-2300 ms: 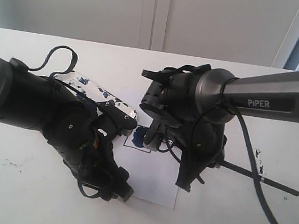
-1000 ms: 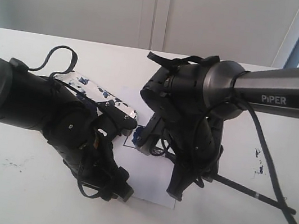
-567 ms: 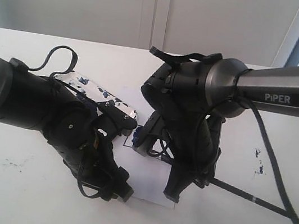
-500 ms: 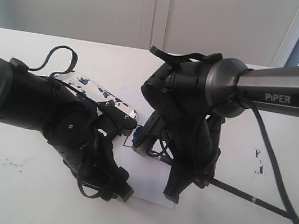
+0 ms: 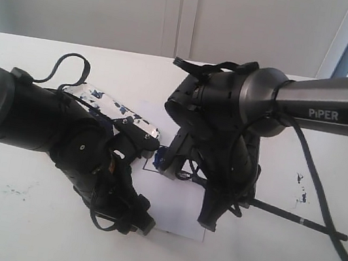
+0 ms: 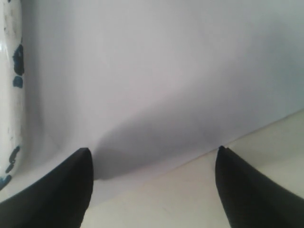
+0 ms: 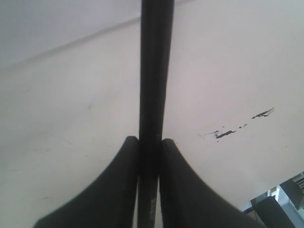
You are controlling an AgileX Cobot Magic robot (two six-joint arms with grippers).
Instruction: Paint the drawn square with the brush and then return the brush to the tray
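Note:
The brush (image 5: 292, 217) is a thin black stick slanting from the paper out to the right over the table. My right gripper (image 5: 227, 204) is shut on its handle, and the right wrist view shows the brush (image 7: 154, 71) pinched between both fingers. Its tip is hidden behind the right wrist, by the drawn square (image 5: 160, 161), which shows dark blue smears on the white paper (image 5: 175, 207). The paint-splattered tray (image 5: 99, 100) peeks out behind the left arm. My left gripper (image 5: 141, 221) rests open and empty at the paper's near edge (image 6: 152, 152).
Dark paint specks mark the table right of the paper (image 5: 301, 184) and appear in the right wrist view (image 7: 237, 130). The tray rim (image 6: 12, 71) lies close beside the left gripper. The bulky left arm (image 5: 43, 123) covers the table's left side.
The right arm has swept the brush back and forth over the square; in the last half second it shifted slightly right and the handle's far end rose. The left arm stayed still.

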